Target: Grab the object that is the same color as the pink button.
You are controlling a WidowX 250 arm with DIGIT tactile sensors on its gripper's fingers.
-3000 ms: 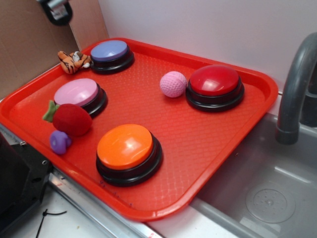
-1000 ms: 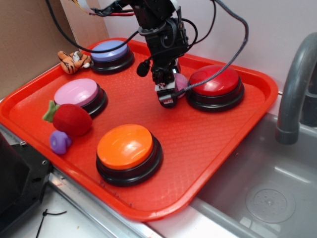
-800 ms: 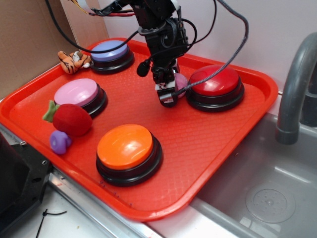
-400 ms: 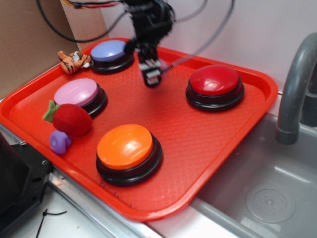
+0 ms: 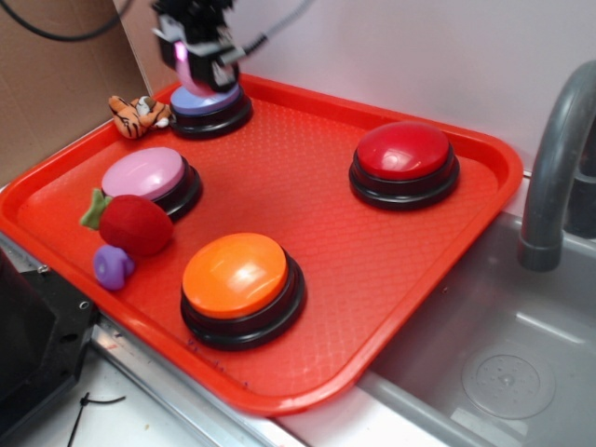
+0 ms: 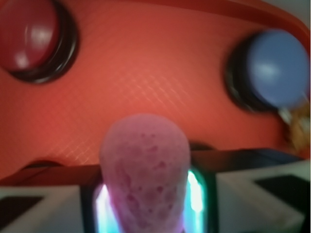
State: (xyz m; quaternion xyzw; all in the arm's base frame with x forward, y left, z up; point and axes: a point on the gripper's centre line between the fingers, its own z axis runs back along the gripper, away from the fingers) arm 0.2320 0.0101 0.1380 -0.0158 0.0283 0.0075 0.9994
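Above the tray, exterior view:
- Gripper (image 5: 198, 53): raised clear of the tray (image 5: 391, 279), over the open space between the buttons; clamped on the pink ball (image 5: 189, 71), of which only a pink sliver shows between the fingers.
- Pink ball: off the tray surface, carried aloft; no longer resting anywhere among the buttons.
- Pink button (image 5: 149, 177): left side of the tray, untouched, well apart from the gripper; serves only as the colour reference.
- Red button (image 5: 404, 160): right rear of the tray, nothing beside it.
- Orange button (image 5: 242, 285): front centre, undisturbed.
- Plush strawberry (image 5: 132, 223) and purple toy (image 5: 113, 266): front left, just beside the pink button, not involved.
- Tiger toy (image 5: 136, 115): at the rear-left rim, near the lavender-blue button.

Below the camera, wrist view (blurred):
- Pink ball (image 6: 145, 174): fills the lower centre, dimpled surface visible, squeezed into an elongated shape between the two fingers (image 6: 39, 206).
- Jaws: pressed against both sides of the ball, lit strips glowing at the contact edges.
- Tray floor: well beneath the ball, confirming lift-off.
- Red button (image 6: 34, 39): upper left. Lavender-blue button (image 6: 274, 68): upper right.

Task progress:
- Done: correct object selected, gripped, lifted.
- Left: judged as nothing beyond keeping the hold; grasp appears secure.
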